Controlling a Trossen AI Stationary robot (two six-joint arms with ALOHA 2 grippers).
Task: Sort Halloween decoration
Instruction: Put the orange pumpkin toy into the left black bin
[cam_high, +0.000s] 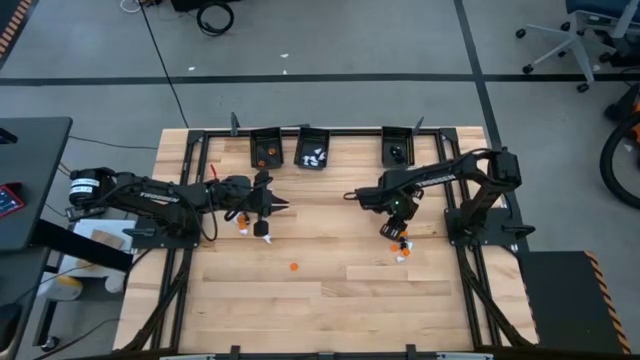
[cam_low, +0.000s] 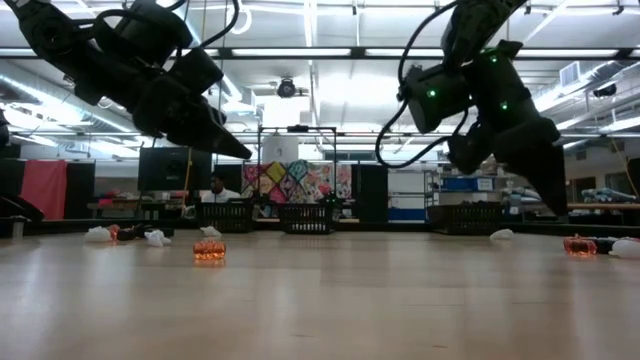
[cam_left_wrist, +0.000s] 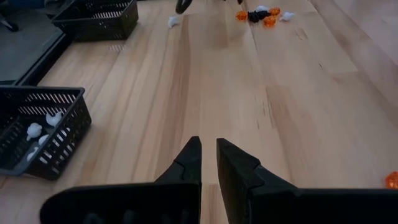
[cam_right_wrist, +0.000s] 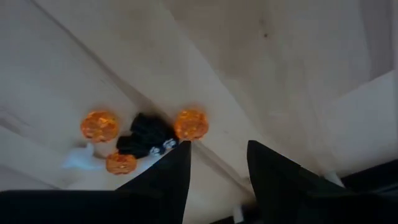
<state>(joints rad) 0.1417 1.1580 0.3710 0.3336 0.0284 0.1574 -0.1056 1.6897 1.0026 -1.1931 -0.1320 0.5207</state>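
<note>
Both grippers hang above the wooden table (cam_high: 330, 300): the right gripper (cam_right_wrist: 217, 165) has its fingers apart and empty over a small cluster of trinkets, and the left gripper (cam_left_wrist: 209, 155) has its fingers almost together, holding nothing, in the middle-left of the table. I judge the step in hand to be a pick from that cluster, so the right gripper should come straight down over one piece only, best the orange pumpkin (cam_right_wrist: 190, 124) nearest its fingers, and close slowly so the neighbours are not pushed away. Counted from largest to smallest: three black bins (cam_high: 312, 146) stand at the far edge. Under the right gripper lie three orange pumpkins, one black piece (cam_right_wrist: 146, 135) touching them, and two white pieces (cam_right_wrist: 78, 158). One more orange trinket (cam_high: 294, 267) lies alone, well apart from both grippers.
</note>
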